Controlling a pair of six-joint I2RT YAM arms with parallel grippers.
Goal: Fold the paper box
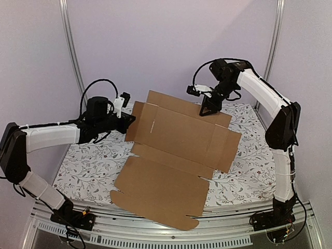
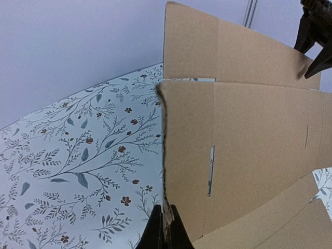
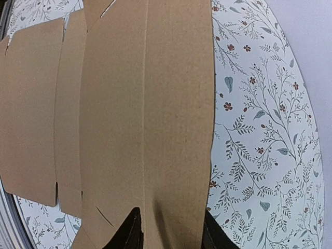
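Here, brown corrugated paper box point(image 1: 166, 181), side edge pinched in left jaws, right jaws apart at its far edge

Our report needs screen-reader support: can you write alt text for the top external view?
An unfolded brown paper box lies across a floral-patterned table between two robot arms. The left gripper pinches its left flap, while the right gripper straddles its far edge with jaws apart.

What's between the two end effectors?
Only cardboard of the paper box, stretching from left end effector to right end effector; the top view shows it.
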